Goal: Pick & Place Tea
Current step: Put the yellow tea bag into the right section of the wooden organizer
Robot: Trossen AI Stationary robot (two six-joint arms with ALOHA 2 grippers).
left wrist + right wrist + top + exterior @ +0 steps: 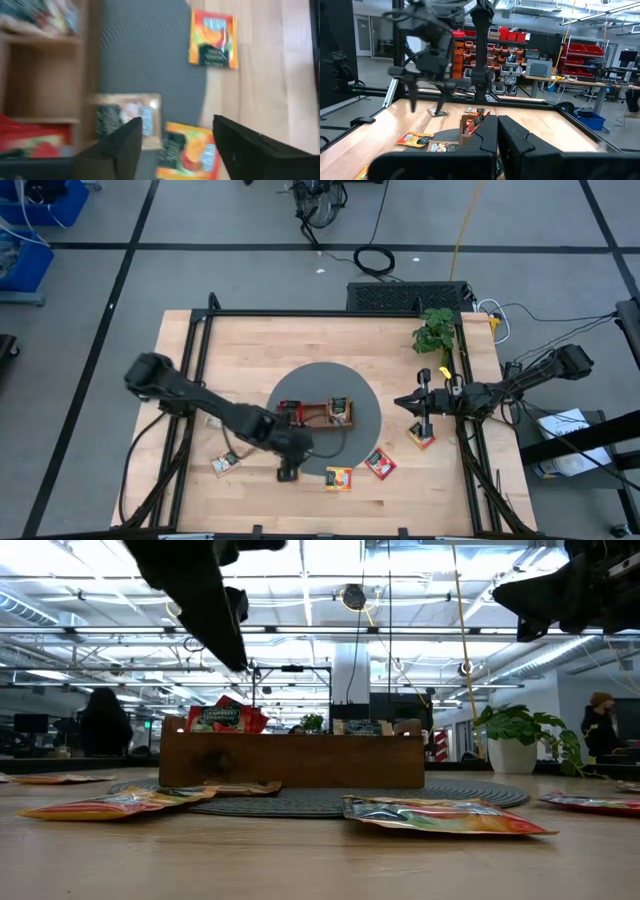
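Partway through, more left than done. The wooden tray [318,414] sits on the round grey mat [365,395] mid-bench; in the high view it already holds a red packet [289,412] in its left compartment and a whitish dark-print packet [340,410] in its right one, while the middle compartment looks bare in the left wrist view. The low view shows packets standing up above the tray wall, count unclear. Still loose on the bench [260,340]: a whitish packet [225,463] near the front left, an orange-yellow packet [339,478] at the mat's front edge, a red packet with dark print [380,465] just right of it, another red-orange packet [421,436] further right near the right arm. The left wrist view also shows a whitish packet [127,120] lying on the mat just beside the tray, not inside it. Left gripper [288,470] hovers over the mat's front edge, fingers [250,145] spread apart and holding nothing, the orange-yellow packet right below them, so that one looks like the likely next pick. Right gripper [421,405] is parked at the right side of the bench, clenched and empty, just behind the red-orange packet. My read: at least five packets left to place.
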